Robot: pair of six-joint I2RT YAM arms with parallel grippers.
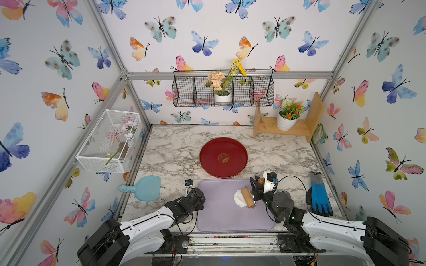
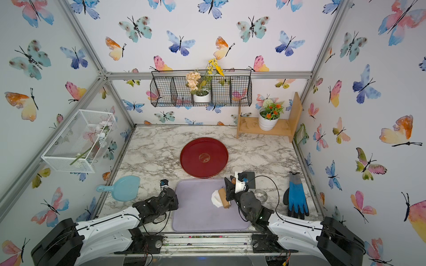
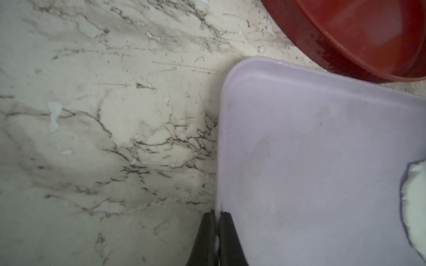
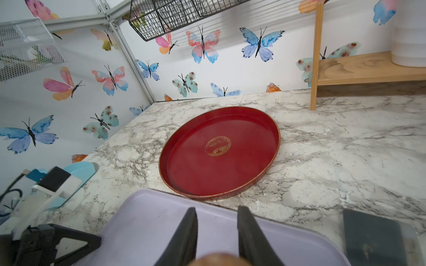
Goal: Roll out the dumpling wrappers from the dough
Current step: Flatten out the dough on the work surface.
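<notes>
- Marbled counter (image 1: 175, 147) inside butterfly-papered walls, in both top views. The lavender tray (image 1: 221, 214) lies nearest my base. The red tray (image 1: 212, 152) is just beyond it, with nothing lying in it.
- Same views: the dough (image 1: 238, 199) is one white lump toward the right side of the lavender tray. The wooden roller (image 1: 248, 197) rests across it and covers part of it.
- Same views: my right gripper (image 1: 254, 191) is at the roller. My left gripper (image 1: 198, 195) sits at the tray's left edge, well apart from the dough.
- Left wrist view: the left gripper (image 3: 217, 213) has its jaws drawn almost together. As far as I can judge, they pinch the rim of the lavender tray (image 3: 322, 161). An edge of the dough (image 3: 415, 207) shows at the frame's side.
- Right wrist view: the right gripper (image 4: 216, 209) has its jaws set narrow, clamped on the roller's brown handle end (image 4: 216, 261). The red tray (image 4: 207, 172) is ahead, and the dough is hidden below.
- Handling, my judgement: the dough is soft, light and probably tacky, so it would dent or tear if pinched. I should not grip it at all but press it through the roller, held by its stiff wooden handle. The pinch on the rim should steady the tray against sliding.
</notes>
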